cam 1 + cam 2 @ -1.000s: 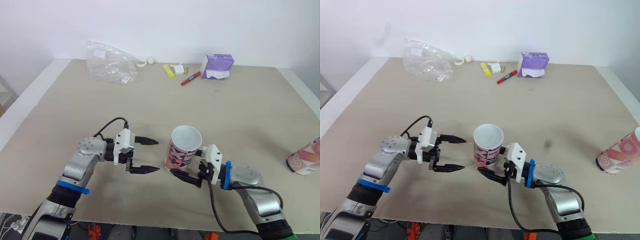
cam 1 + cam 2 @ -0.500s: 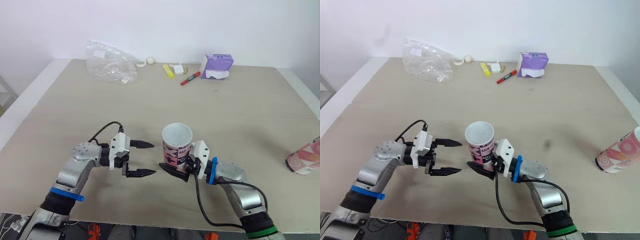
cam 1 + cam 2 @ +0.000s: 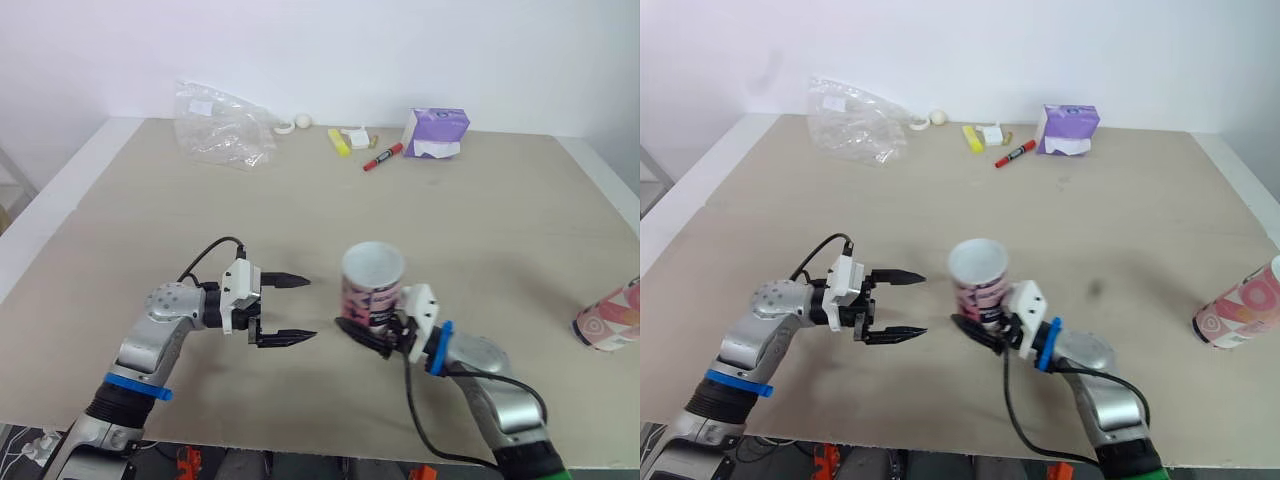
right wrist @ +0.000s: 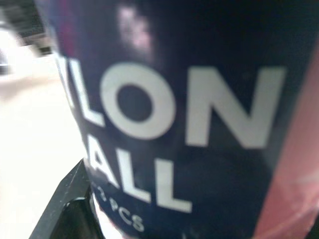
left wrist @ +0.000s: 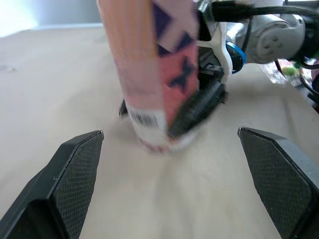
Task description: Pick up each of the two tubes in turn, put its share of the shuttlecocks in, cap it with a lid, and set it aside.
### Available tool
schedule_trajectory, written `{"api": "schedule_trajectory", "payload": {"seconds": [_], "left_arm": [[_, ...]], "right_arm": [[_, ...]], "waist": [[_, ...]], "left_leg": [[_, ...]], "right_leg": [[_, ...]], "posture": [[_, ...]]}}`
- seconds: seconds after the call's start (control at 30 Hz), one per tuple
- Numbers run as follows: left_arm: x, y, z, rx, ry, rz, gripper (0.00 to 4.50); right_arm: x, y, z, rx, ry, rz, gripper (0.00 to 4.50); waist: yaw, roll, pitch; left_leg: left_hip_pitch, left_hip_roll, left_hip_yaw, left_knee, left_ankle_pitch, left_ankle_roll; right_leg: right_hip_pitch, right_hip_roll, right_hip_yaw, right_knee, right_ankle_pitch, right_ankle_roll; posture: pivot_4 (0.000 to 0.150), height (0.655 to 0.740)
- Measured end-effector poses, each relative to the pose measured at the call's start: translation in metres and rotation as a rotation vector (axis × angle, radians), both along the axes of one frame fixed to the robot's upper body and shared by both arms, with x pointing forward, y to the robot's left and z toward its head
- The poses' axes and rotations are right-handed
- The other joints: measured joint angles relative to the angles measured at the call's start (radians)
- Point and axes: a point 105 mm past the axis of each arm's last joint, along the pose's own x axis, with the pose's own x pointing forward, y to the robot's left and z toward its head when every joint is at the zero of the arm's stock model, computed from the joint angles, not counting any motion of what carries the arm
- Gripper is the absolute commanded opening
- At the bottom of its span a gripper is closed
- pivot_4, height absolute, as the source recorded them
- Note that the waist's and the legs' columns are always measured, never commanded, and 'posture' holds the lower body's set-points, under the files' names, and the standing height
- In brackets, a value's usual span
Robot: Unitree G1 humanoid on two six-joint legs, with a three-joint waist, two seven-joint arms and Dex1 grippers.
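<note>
Right gripper [image 3: 372,336] clamped low on tube [image 3: 372,285]; tube held upright, mouth up, likely for setting aside. Left gripper [image 3: 311,308] spread wide, empty, near tube.

A pale beige tabletop [image 3: 480,220] carries a loose row of odds and ends along its far edge, by the white wall. At the left of the row lies a crumpled clear plastic bag [image 3: 222,128], with a small white ball [image 3: 302,120] just beside it. Further right come a yellow highlighter [image 3: 338,142], a small white object [image 3: 355,137] too small to identify, a red marker [image 3: 381,157] lying at a slant, and a purple tissue pack [image 3: 434,132] with white showing at its opening.
</note>
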Motion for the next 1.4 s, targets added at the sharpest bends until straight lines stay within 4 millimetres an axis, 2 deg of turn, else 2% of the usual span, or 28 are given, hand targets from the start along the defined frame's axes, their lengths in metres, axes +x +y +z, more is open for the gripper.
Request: {"api": "schedule_trajectory", "payload": {"seconds": [0.1, 0.2, 0.3, 0.43, 0.73, 0.83, 0.87, 1.1, 1.4], "left_arm": [[-0.004, -0.003, 0.004, -0.012, 0.007, -0.02, 4.5], [-0.006, -0.007, 0.006, -0.024, 0.023, -0.031, 4.5], [-0.006, -0.012, 0.006, -0.043, 0.037, -0.034, 4.5], [-0.003, -0.018, 0.011, -0.09, 0.064, -0.021, 4.5], [-0.006, -0.023, 0.006, -0.057, 0.053, -0.04, 4.5], [-0.005, -0.023, 0.004, -0.05, 0.044, -0.031, 4.5], [-0.005, -0.023, 0.004, -0.048, 0.043, -0.029, 4.5], [-0.006, -0.021, 0.001, -0.04, 0.046, -0.022, 4.5], [-0.003, -0.019, -0.003, -0.022, 0.042, -0.015, 4.5]], "right_arm": [[0.01, -0.062, 0.012, 0.098, -0.021, -0.346, 3.25], [0.007, -0.109, 0.016, 0.169, -0.038, -0.621, 3.25], [0.003, -0.144, 0.013, 0.223, -0.028, -0.83, 3.25], [0.001, -0.17, 0.008, 0.254, -0.01, -0.977, 3.25], [0.002, -0.178, -0.006, 0.234, 0.043, -1.011, 3.25], [0.002, -0.178, -0.006, 0.231, 0.044, -1.006, 4.32], [0.002, -0.178, -0.008, 0.23, 0.051, -1.007, 4.43], [-0.006, -0.178, -0.02, 0.203, 0.095, -1.011, 4.43], [-0.018, -0.168, -0.017, 0.142, 0.091, -0.986, 4.43]], "waist": [[0.0, 0.0, 0.0], [0.0, 0.0, 0.0], [-0.004, 0.001, 0.0], [-0.011, 0.002, -0.001], [-0.014, 0.004, -0.001], [-0.014, 0.004, -0.001], [-0.014, 0.004, -0.001], [-0.014, 0.004, -0.001], [-0.013, 0.005, -0.002]], "left_leg": [[0.001, 0.0, 0.0, 0.0, 0.0, 0.0], [0.001, 0.001, 0.0, 0.0, 0.0, 0.0], [0.002, 0.001, 0.001, 0.0, 0.0, 0.0], [0.002, 0.001, 0.002, 0.0, 0.0, 0.0], [0.003, 0.001, 0.003, 0.0, 0.0, 0.0], [0.003, 0.001, 0.003, 0.0, 0.0, 0.0], [0.003, 0.001, 0.003, 0.0, 0.0, 0.0], [0.003, 0.001, 0.003, 0.0, 0.0, 0.0], [0.003, 0.001, 0.003, 0.0, 0.0, 0.0]], "right_leg": [[0.0, 0.0, 0.0, 0.0, 0.0, 0.0], [0.0, 0.001, 0.0, 0.001, 0.0, -0.001], [0.0, 0.002, 0.001, 0.001, 0.0, -0.002], [0.0, 0.002, 0.003, 0.001, 0.0, -0.003], [0.001, 0.002, 0.005, 0.001, 0.0, -0.002], [0.001, 0.002, 0.005, 0.001, 0.0, -0.003], [0.001, 0.002, 0.005, 0.001, 0.0, -0.003], [0.001, 0.002, 0.005, 0.001, -0.001, -0.003], [0.0, 0.002, 0.005, 0.001, -0.001, -0.004]], "posture": [[0.15, 0.74], [0.15, 0.74], [0.15, 0.74], [0.15, 0.74], [0.15, 0.74], [0.15, 0.74], [0.15, 0.74], [0.15, 0.74], [0.15, 0.74]]}}
